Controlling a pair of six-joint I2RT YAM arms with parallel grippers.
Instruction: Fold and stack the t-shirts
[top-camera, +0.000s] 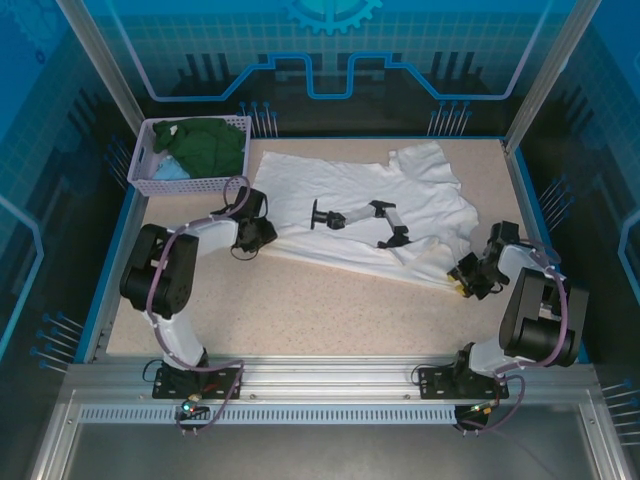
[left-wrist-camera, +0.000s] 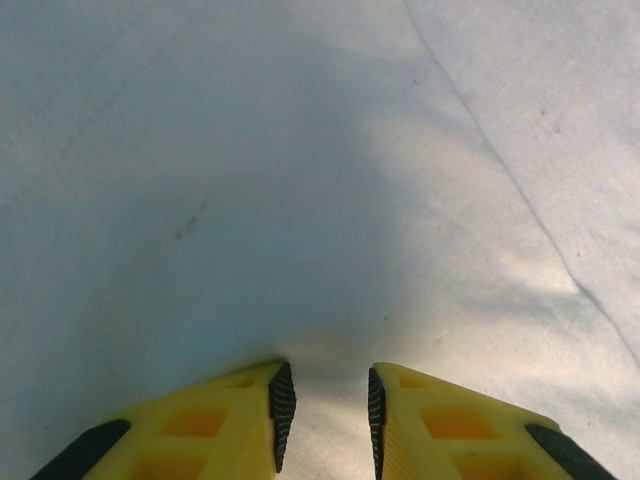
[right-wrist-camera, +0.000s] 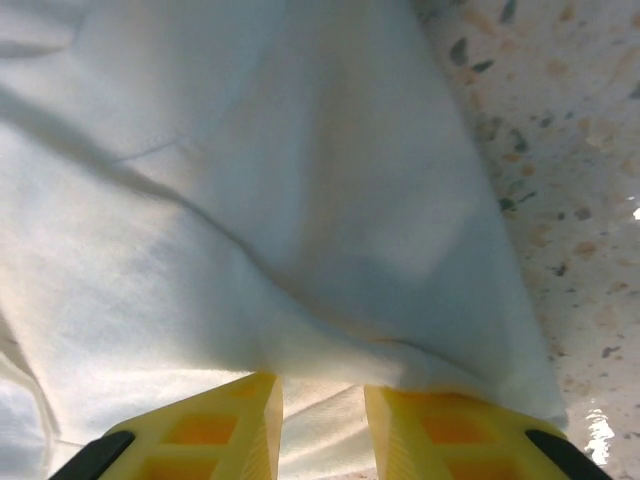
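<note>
Both arms are down at the near side edge of the white t-shirt (top-camera: 300, 185), which lies spread flat on the speckled counter (top-camera: 330, 310) with its black print (top-camera: 358, 215) facing up. The left gripper (top-camera: 252, 238) is part open at the edge's left end, and in its wrist view (left-wrist-camera: 325, 400) the cloth lies flat below the yellow fingers. The right gripper (top-camera: 466, 275) is part open at the right corner too, with creased cloth between its jaws.

To fold cleanly, I'd say the two should lift together and level, carrying the near side edge toward the far side so the thin jersey stays taut between them and doesn't sag or twist. The cloth looks soft and limp, and it wrinkles easily near the right sleeve.

The dark green t-shirt (top-camera: 210, 145) and the light blue one (top-camera: 172, 170) are bunched in the lavender mesh basket (top-camera: 150, 185) at the far left
</note>
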